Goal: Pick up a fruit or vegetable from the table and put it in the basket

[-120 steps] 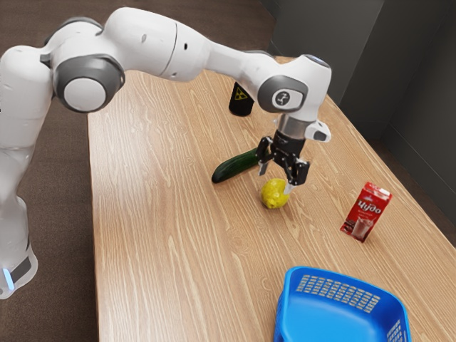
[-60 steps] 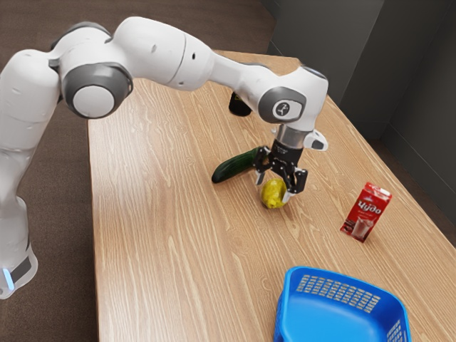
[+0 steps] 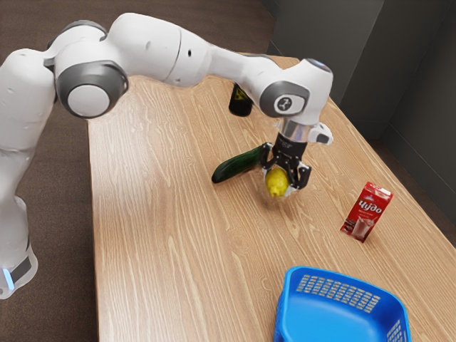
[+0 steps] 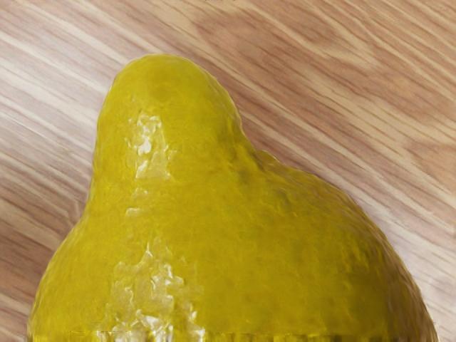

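Exterior view: the pincer [image 3: 280, 182] is pinching the lemon [image 3: 276, 184] from both sides and is now holding it just above the tabletop [image 3: 164, 235], where half a second ago the fruit was sitting on the wood; its shadow is now falling below it. In the wrist view the lemon is looming close under the camera, its knobbed end pointing out past the grip. So the picking part is seemingly succeeding, and carrying and releasing are remaining. The basket [image 3: 292, 280] is waiting at the near right, its rim standing up as the edge to clear, so the next move is probably calling for more height before heading nearer and rightward. The carton [image 3: 366, 211] is standing upright on the right; the straight way is passing to its left, and keeping to that side is looking roomier. The cucumber [image 3: 235, 167] is lying just left of the pincer, so drifting that way is risking a brush. The smooth, rounded lemon is possibly slipping or rolling if jolted against the rim.
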You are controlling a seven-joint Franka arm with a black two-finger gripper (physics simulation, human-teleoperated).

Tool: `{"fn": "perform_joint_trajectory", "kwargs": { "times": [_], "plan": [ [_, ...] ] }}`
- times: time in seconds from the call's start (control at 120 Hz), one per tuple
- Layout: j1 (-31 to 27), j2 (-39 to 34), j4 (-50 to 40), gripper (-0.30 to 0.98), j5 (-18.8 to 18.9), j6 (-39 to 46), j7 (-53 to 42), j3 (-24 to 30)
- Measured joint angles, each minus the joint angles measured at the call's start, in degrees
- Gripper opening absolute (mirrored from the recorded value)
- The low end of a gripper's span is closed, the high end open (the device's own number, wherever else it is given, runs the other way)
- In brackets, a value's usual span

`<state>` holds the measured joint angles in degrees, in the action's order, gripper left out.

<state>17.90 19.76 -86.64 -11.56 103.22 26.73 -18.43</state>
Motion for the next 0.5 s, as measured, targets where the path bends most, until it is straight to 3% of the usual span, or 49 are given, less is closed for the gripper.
{"fn": "perform_joint_trajectory", "kwargs": {
  "times": [0.075, 0.15, 0.308, 0.392, 0.5],
  "plan": [
    [1.6, -1.1, 6.4, 0.39, 3.5, -5.6, 0.8, 4.5],
    [2.2, -1.1, 12.8, 0.37, 6.8, -11.4, 1.5, 12.5],
    [2.9, 3.5, 24.3, 0.37, 12.4, -21.1, 2.7, 25.0],
    [3.1, 6.1, 28.0, 0.36, 14.2, -24.1, 3.1, 29.1],
    [5.8, 11.5, 36.4, 0.37, 16.3, -26.6, 3.3, 30.5]
  ]
}}
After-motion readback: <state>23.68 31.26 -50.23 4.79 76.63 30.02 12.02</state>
